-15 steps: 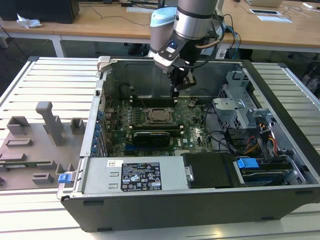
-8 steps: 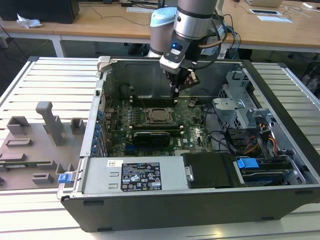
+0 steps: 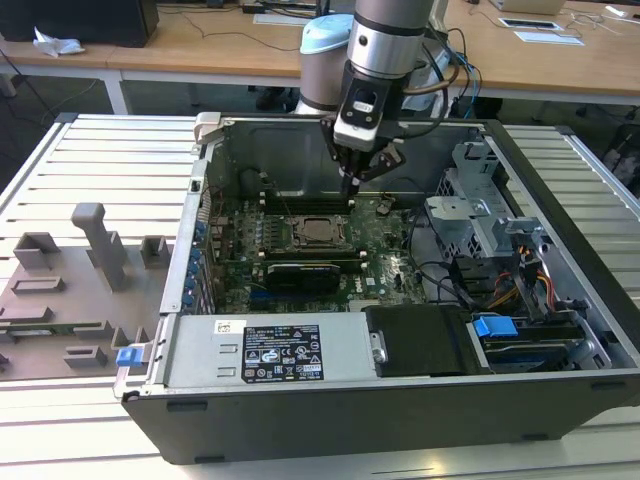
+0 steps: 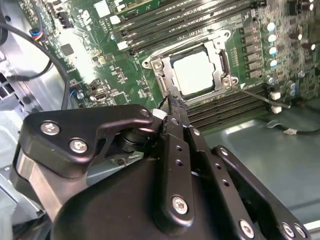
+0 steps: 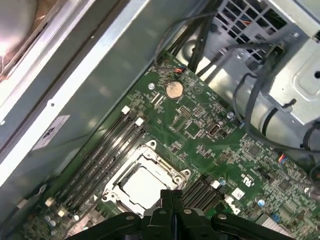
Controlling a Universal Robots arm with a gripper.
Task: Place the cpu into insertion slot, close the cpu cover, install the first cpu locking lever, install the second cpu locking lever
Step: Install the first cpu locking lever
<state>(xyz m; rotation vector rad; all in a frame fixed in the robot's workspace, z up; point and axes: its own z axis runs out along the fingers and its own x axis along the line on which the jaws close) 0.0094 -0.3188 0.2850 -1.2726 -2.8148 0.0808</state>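
Note:
The cpu [image 4: 194, 73] lies flat in the insertion slot [image 3: 318, 232], its pale silver top showing through the cut-out of the cpu cover [image 4: 164, 75], which lies down over it. In the first wrist view the cpu [image 5: 141, 187] and the cover's frame [image 5: 150, 156] sit just past the fingertips. My gripper [image 4: 172, 101] hovers over the socket's edge with its two dark fingers pressed together and nothing between them. From outside the case, the gripper [image 3: 352, 187] hangs just behind the socket. A thin wire lever [image 4: 262, 95] sticks out from one socket corner.
Rows of black memory slots [image 4: 225, 107] flank the socket on both sides. The open computer case [image 3: 190, 260] has metal walls all around, a drive cage [image 3: 470, 215] and cable bundles [image 3: 480, 280] at the exterior view's right, and a silver-grey power supply [image 3: 270, 352] in front.

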